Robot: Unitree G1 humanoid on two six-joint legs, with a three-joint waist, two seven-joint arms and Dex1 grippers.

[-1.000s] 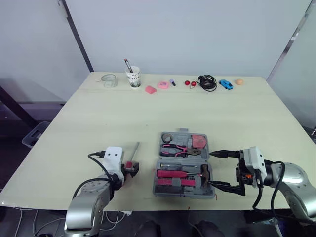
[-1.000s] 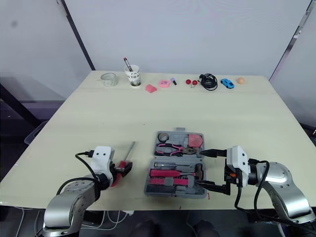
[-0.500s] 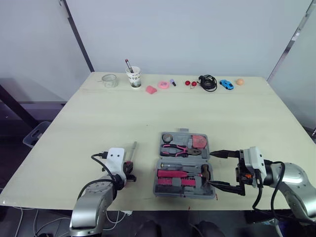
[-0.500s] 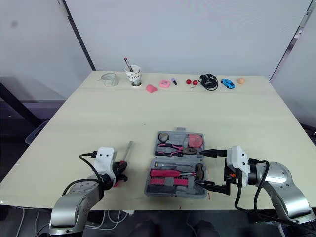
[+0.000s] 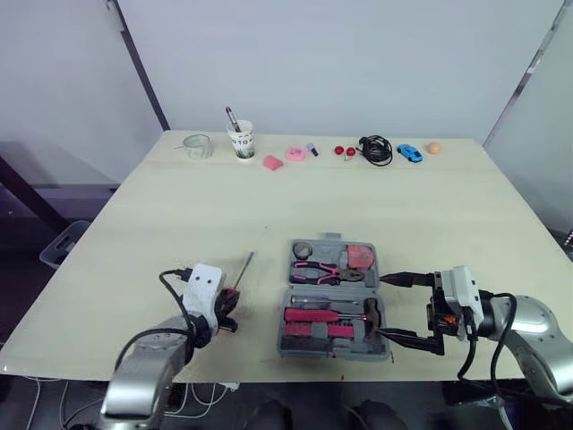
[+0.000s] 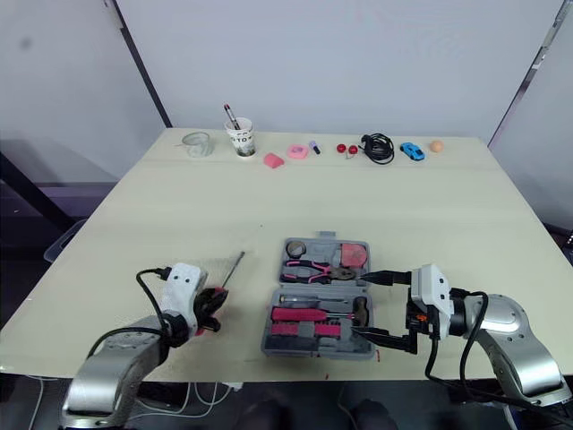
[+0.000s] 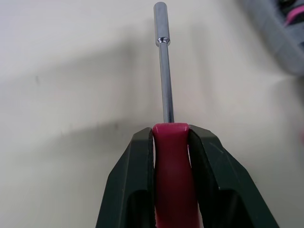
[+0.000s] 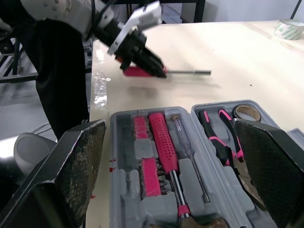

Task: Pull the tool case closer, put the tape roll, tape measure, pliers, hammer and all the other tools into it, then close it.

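Note:
The grey tool case [image 5: 333, 333] lies open near the table's front edge. In it are the pink-handled pliers [image 5: 319, 269], a tape roll [image 5: 303, 248], a red tape measure [image 5: 362, 256] and a hammer [image 5: 333, 313]. To the left of the case, my left gripper [image 5: 229, 303] is shut on the red handle of a screwdriver [image 7: 173, 171]. Its steel shaft [image 7: 164, 71] points away over the table, and its shadow falls apart from it. My right gripper [image 5: 394, 308] stands open at the case's right side, one finger [image 5: 405, 279] by the lid half, the other by the front half.
Along the table's far edge stand a clear tape roll [image 5: 197, 145], a paper cup with a pen [image 5: 241, 140], small pink items [image 5: 295, 154], a black cable [image 5: 376, 149], a blue toy car [image 5: 409, 152] and an orange ball [image 5: 433, 148]. Bare tabletop [image 5: 269, 206] lies between them and the case.
My left gripper has shut on the screwdriver's red handle and the arm has drawn slightly left with it. The right gripper and the case have not moved.

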